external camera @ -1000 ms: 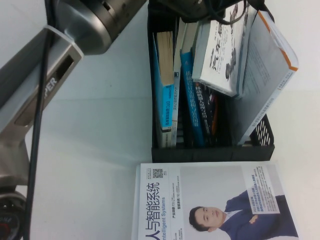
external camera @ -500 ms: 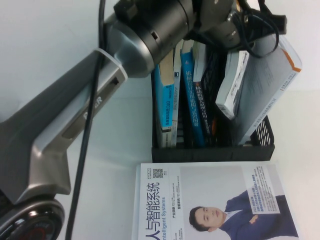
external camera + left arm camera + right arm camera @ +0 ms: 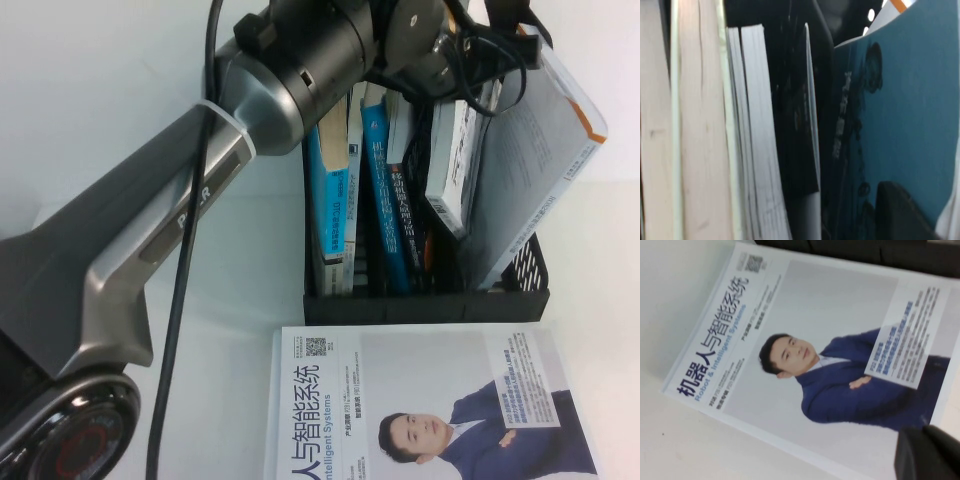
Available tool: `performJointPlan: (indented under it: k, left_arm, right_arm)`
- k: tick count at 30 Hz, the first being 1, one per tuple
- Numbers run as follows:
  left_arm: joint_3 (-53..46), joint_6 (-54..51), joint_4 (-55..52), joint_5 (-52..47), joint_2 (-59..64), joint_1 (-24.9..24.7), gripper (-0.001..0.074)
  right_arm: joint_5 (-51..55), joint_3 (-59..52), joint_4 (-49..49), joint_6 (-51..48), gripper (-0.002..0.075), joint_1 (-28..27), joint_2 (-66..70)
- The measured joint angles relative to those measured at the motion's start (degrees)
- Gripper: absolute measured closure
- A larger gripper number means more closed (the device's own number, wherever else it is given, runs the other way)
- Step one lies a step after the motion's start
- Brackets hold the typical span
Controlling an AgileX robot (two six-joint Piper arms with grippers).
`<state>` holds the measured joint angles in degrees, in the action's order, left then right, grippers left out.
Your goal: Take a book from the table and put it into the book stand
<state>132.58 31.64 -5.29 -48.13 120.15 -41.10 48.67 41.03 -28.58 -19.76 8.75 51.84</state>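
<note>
Book point(image 3: 458, 160) hangs upright in the rack point(image 3: 425, 300), pinched by the left gripper point(image 3: 462, 62) beside the grey book point(image 3: 530, 170); ease it straight down before letting go. Right gripper point(image 3: 927, 452) hovers over the blue-suit book point(image 3: 825, 365), grip unclear

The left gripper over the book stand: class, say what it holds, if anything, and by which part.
The left gripper holds the book by its upper end, over the book stand. The right gripper hangs over the book picturing a man, holding nothing.
</note>
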Motion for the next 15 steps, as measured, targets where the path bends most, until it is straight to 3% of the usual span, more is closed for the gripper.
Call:
performJointPlan:
  k: [3, 9, 15]
  left_arm:
    - [0.0, -2.0, 0.2, 2.0, 0.1, 0.0, 0.0573]
    - [0.7, -4.7, -0.8, 8.4, 0.1, 0.1, 0.0370]
    - [1.0, -4.9, -2.1, 10.8, 0.0, 0.1, 0.0337]
  right_arm:
    - [0.0, -1.9, 0.0, 0.0, 0.0731, 0.0, 0.0]
    - [-0.1, -3.0, 0.2, 0.0, 0.0731, 0.0, 0.0]
    - [-0.5, -3.1, 0.2, 0.0, 0.0731, 0.0, 0.0]
